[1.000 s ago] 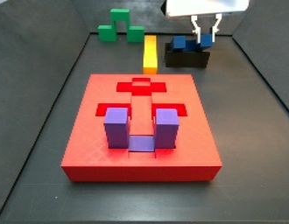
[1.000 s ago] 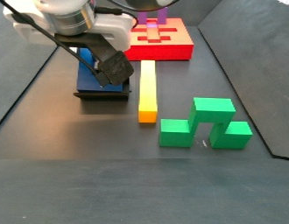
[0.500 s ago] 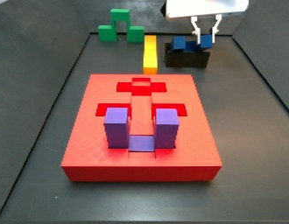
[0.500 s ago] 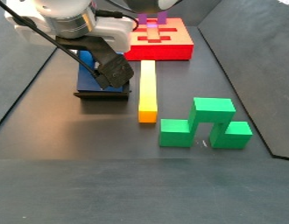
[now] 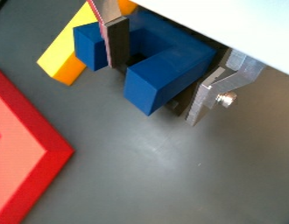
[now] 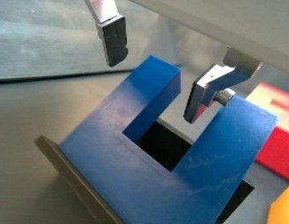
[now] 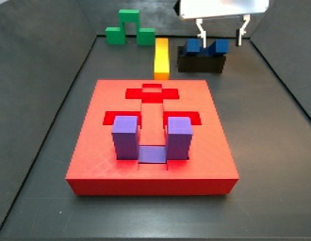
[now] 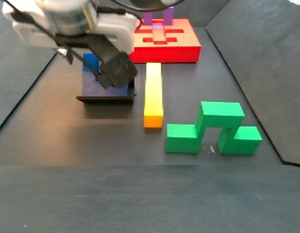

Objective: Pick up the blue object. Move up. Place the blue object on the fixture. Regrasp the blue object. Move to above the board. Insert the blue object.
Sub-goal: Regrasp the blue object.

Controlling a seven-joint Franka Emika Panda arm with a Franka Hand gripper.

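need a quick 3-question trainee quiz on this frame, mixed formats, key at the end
1. True or false: the purple block stands in a recess of the board.
2. The blue object rests on: A) the board, B) the fixture, C) the yellow bar.
3. One word: the pincer hangs over the blue object. Is it open or shut?

Key: 1 true; 2 B; 3 open.
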